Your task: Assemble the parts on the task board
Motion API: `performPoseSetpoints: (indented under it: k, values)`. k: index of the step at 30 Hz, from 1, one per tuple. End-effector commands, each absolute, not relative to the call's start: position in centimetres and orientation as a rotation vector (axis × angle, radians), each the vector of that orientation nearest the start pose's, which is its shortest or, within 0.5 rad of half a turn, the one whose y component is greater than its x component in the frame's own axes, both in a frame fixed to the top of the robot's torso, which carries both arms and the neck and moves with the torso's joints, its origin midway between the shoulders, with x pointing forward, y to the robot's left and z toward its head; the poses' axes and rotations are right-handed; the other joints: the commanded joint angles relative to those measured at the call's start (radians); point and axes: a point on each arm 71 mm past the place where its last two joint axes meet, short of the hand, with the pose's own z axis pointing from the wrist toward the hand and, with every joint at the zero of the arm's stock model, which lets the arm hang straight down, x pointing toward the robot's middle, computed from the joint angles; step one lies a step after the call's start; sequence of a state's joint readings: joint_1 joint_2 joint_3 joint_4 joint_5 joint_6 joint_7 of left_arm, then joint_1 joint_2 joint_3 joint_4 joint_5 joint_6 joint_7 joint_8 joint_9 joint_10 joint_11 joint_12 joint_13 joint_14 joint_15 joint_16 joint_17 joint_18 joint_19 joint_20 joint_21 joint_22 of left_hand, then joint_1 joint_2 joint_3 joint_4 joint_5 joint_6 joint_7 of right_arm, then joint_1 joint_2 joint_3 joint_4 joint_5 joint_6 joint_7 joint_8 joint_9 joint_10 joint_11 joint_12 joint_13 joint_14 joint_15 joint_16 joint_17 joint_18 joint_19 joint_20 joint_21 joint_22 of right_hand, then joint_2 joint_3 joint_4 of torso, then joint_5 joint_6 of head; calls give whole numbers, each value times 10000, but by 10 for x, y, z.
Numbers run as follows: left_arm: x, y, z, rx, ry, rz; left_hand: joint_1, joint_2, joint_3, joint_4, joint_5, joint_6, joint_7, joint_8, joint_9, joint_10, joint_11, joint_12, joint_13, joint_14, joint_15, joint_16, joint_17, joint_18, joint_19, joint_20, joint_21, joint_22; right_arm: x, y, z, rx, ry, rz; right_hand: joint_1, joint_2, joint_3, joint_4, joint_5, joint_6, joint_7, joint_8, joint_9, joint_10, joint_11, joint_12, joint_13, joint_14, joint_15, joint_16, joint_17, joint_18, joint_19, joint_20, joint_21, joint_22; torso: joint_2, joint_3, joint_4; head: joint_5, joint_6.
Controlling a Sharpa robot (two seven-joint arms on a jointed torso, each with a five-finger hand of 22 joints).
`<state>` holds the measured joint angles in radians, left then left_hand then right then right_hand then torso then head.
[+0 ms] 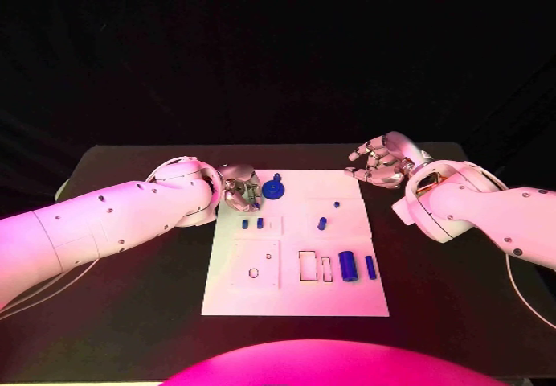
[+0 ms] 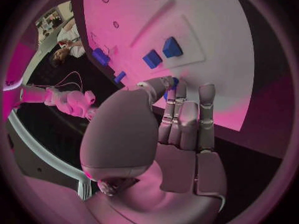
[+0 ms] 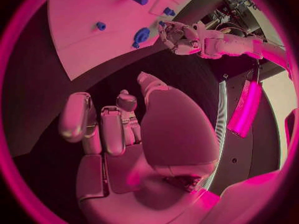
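The white task board (image 1: 296,285) lies in the middle of the table. At its far left corner my left hand (image 1: 241,190) pinches a small blue piece between thumb and a fingertip; the left wrist view shows a bit of that blue part (image 2: 174,82) at the fingertips (image 2: 167,82). In the right wrist view a different, round part (image 3: 142,35) sits beside the left hand (image 3: 177,37). My right hand (image 1: 382,163) hovers off the board's far right corner, fingers apart and loosely bent, holding nothing. Its empty palm (image 3: 124,129) faces the dark table.
Two small blue pieces (image 1: 251,223) stand in the board's left block. Another small piece (image 1: 322,223) and a tiny one (image 1: 337,204) sit mid-board. A blue cylinder (image 1: 348,265) and a thin bar (image 1: 371,267) lie near the rectangular slots (image 1: 308,266). Black table surrounds the board.
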<state>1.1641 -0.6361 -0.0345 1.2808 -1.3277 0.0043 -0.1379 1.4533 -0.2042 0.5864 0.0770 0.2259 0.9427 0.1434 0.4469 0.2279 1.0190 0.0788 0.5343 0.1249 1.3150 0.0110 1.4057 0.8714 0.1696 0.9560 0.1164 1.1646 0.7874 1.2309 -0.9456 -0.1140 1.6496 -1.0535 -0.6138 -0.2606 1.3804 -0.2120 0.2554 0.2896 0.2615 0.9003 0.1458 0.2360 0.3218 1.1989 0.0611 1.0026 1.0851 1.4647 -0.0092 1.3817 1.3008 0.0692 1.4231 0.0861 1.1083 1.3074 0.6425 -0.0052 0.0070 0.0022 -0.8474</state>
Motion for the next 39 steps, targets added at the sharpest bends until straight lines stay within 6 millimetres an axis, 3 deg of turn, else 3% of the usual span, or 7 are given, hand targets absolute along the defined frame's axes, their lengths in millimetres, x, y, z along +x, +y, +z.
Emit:
performPoseSetpoints:
  k: [1, 23, 29, 39]
  values:
    - [510, 161, -244, 1519, 20856, -6381, -117, -3, -43, -7, -25, 46, 6, -38, -10, 65, 2, -53, -10, 13, 12, -19, -11, 46, -25, -13, -55, -16, 464, -237, -185, 4405, 16206, 6534, -39, -67, 77, -8, 36, -48, 0, 58, 17, -42, -22, -26, -8, 381, -86, -33, -8, 193, -29, -10, -36, 100, -5, -3, -3, 1, 9]
    - [510, 163, -242, 1339, 20581, -6266, -246, -72, 2, -75, -4, -223, 77, -402, -52, 3, 75, -384, -67, 14, 65, -11, -26, 45, -29, 24, -106, -69, 465, -237, -185, 4414, 16208, 6518, -46, -77, 84, -7, 37, -56, 0, 63, 17, -62, -22, -74, -60, 374, -87, -60, -34, 201, -38, -11, -89, 71, -4, 2, 8, -12, 7]
    - [510, 163, -241, 1266, 20531, -6295, -334, -143, 57, -129, -3, -622, 119, -771, -120, -19, 82, -569, -75, -12, 83, -26, -96, 61, -46, 48, -152, -134, 465, -237, -185, 4414, 16209, 6516, -49, -86, 85, -7, 37, -65, 1, 63, 16, -94, -20, -122, -105, 362, -86, -91, -72, 212, -57, -11, -155, 35, -4, -1, 3, 2, 9]
    - [509, 164, -241, 1168, 20534, -6315, -499, -284, 51, -127, -4, -1002, 94, -1092, -196, -23, 85, -705, -65, -95, 90, -70, -250, 75, -95, 51, -234, -231, 465, -237, -185, 4416, 16218, 6503, -69, -114, 121, -2, 42, -140, 15, 74, 11, -647, -6, -1014, -909, 313, -74, -214, -173, 243, -113, -4, -408, -99, 1, 3, -1, 10, 8]
